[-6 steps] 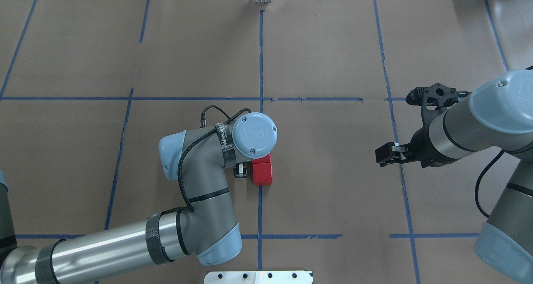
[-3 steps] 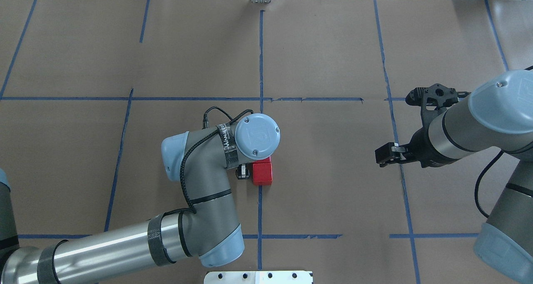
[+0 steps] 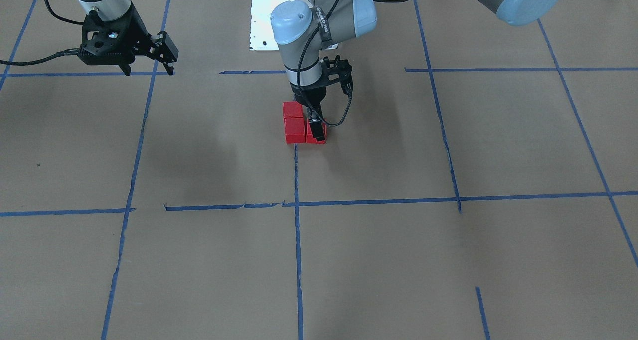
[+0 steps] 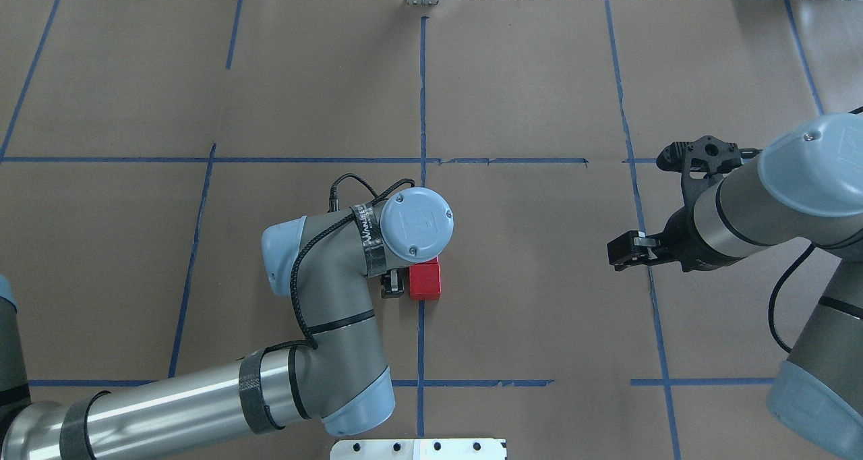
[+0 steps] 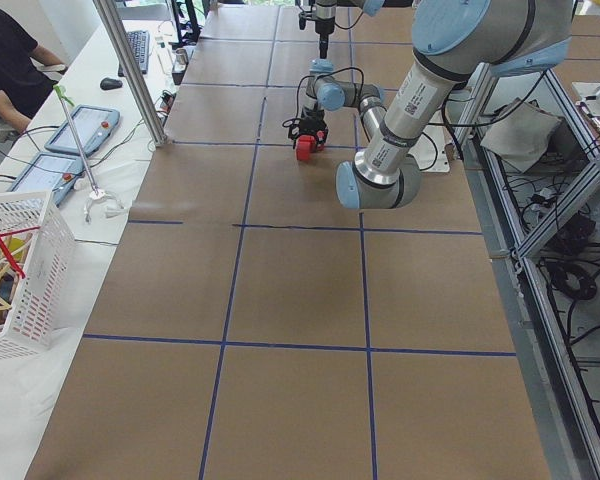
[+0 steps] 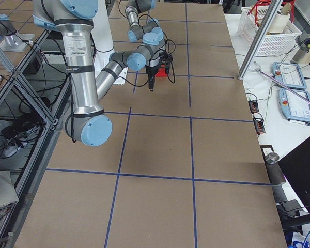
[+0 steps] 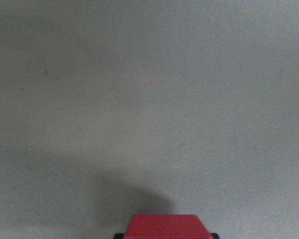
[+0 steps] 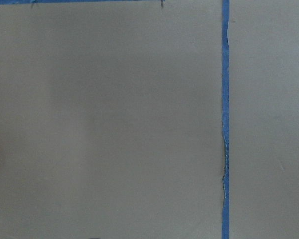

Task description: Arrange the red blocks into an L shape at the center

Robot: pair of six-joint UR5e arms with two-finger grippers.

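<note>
In the front-facing view you can count three red blocks (image 3: 294,129) at the center (image 3: 319,173), at the robot-side end of the middle blue tape line (image 3: 296,175). Two sit touching in a short row running away from the robot. The third block (image 3: 319,135) is just beside the row's far end, on the robot's left, so the three make an L. Your left gripper (image 3: 316,129) comes straight down on that third block, with one black finger (image 3: 315,127) across its face. Your right gripper (image 3: 168,51) hangs well apart from the blocks, over a slanted tape line. Its fingers are spread wide apart.

From overhead you see only one red block. The left wrist covers the other two, and one finger shows just beside the visible block.

From the left end, the blocks read as a single red patch under the left gripper. You also see one seated person (image 5: 5,60) and one white basket (image 5: 20,260).

From the right end, the red is partly hidden behind the arms.

The left wrist camera shows one red block at its bottom edge.

The right wrist camera shows bare paper and two tape lines.
</note>
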